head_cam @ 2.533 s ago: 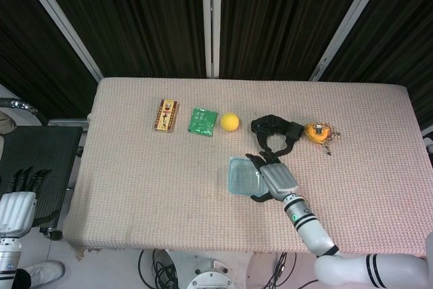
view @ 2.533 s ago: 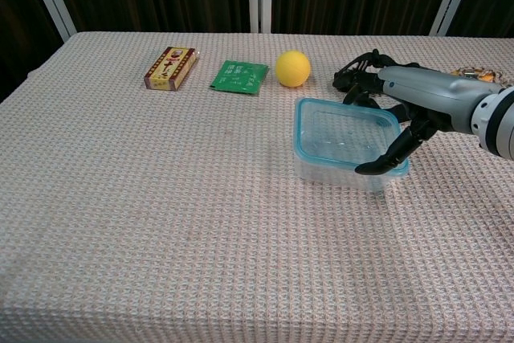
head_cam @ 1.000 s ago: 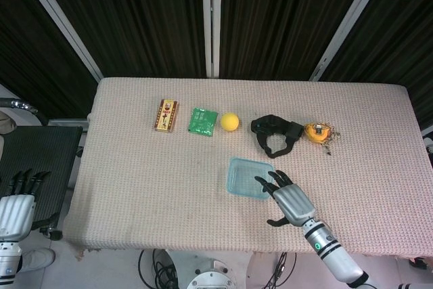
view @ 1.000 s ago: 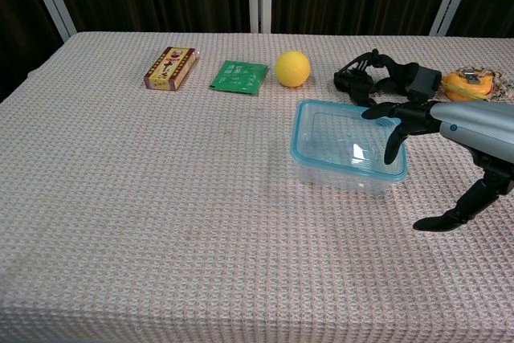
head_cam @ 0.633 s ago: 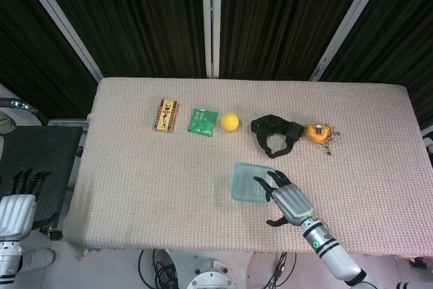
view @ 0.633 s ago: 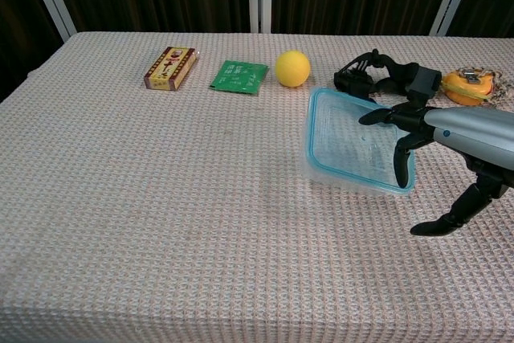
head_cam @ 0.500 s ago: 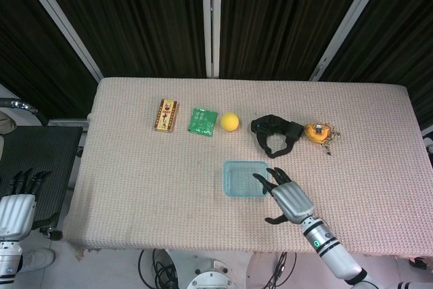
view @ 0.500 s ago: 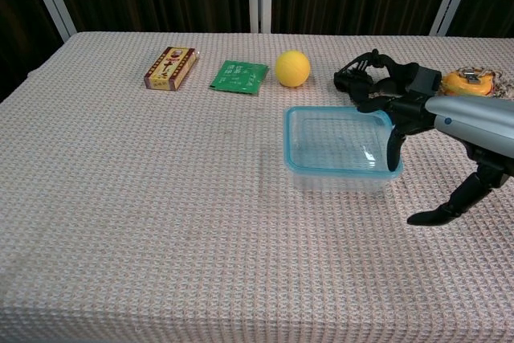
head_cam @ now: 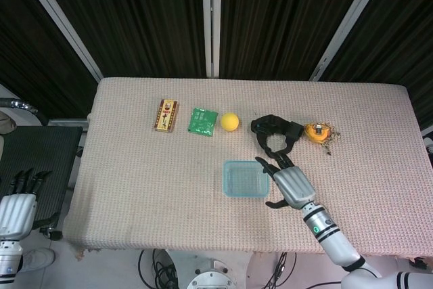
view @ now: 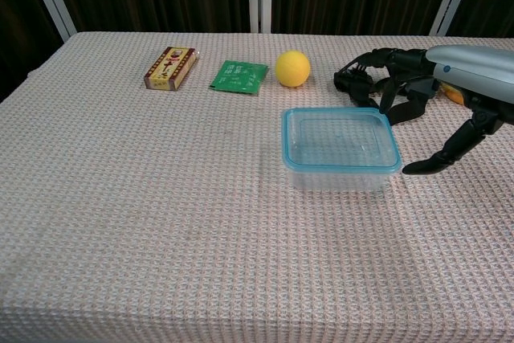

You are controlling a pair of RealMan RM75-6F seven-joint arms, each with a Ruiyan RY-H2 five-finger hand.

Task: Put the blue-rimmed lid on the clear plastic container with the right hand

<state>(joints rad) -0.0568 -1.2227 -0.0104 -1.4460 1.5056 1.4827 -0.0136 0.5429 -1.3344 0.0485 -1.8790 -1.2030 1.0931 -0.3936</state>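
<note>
The clear plastic container [head_cam: 244, 179] [view: 340, 158] stands on the table in front of the middle. The blue-rimmed lid [view: 340, 139] lies flat on top of it, its rim lined up with the container's walls. My right hand [head_cam: 291, 186] [view: 446, 90] hovers just right of the container with fingers spread, holding nothing and not touching the lid. One finger [view: 387, 91] hangs near the lid's far right corner. My left hand [head_cam: 15, 209] stays off the table at the lower left of the head view, fingers apart and empty.
Along the far side lie a red-and-yellow box [head_cam: 166, 114] [view: 171, 67], a green packet [head_cam: 201, 122] [view: 239, 76], a yellow ball [head_cam: 230, 122] [view: 293, 68], a black strap bundle [head_cam: 274, 130] [view: 359, 75] and an orange object [head_cam: 316, 131]. The bundle sits right behind my right hand.
The lidded container tipped and slid under my right hand, then settled flat slightly further left. My right hand has lifted off it and drawn back toward the black bundle.
</note>
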